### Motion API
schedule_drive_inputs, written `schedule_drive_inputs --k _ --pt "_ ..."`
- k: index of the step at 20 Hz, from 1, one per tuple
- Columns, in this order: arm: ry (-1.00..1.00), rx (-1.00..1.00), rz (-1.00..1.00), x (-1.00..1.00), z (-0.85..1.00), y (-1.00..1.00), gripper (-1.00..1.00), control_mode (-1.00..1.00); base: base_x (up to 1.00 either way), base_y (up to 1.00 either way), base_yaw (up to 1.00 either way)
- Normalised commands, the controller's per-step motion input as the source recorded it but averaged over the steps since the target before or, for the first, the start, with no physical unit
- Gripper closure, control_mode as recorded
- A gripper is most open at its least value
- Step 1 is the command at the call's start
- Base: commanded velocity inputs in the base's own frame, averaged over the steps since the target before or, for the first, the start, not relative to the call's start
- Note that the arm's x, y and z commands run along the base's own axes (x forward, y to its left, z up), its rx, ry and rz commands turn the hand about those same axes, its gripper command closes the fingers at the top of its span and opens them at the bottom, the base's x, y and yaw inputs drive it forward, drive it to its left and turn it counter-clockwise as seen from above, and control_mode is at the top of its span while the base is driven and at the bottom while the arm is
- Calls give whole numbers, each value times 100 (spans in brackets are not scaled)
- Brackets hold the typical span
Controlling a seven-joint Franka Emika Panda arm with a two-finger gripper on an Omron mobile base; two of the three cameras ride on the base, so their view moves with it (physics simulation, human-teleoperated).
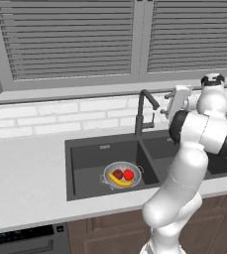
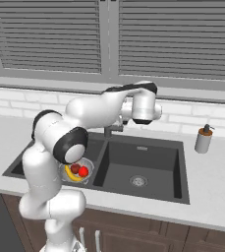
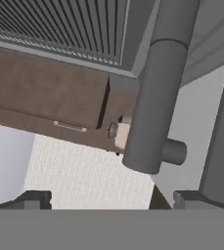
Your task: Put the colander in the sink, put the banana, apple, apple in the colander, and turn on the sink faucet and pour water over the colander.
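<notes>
Resting in the sink's (image 1: 85, 149) left basin, the colander (image 1: 122, 174) is already loaded with banana (image 1: 119, 181) and apples (image 1: 123, 174). The spread, empty gripper (image 3: 111, 197) is held at the sink faucet (image 1: 143, 111); no water is seen.

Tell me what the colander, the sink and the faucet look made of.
Colander: shiny silver-white rim, seemingly polished metal. Sink: flat, glare-free charcoal walls, perhaps matte composite or coated metal; can't tell. Sink faucet: dark grey and dull, likely matte-coated metal.

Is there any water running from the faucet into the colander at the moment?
No, the faucet shows no stream, and the colander holds only fruit.
</notes>
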Motion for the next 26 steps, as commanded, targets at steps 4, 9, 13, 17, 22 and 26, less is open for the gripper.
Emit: schedule_drive_inputs --k 4,9,13,17,22,26 --pt "-14 0 4 12 -21 3 -100 -100 0 0 0" --pt "-1 0 -3 15 -11 11 -100 -100 0 0 0" --pt "8 0 -24 21 -6 13 -100 -100 0 0 0" --pt "11 -1 -24 25 -5 13 -100 -100 0 0 0" --pt "1 -2 -7 1 0 35 -100 -100 0 0 0" --pt "0 0 0 5 1 33 -100 -100 0 0 0"
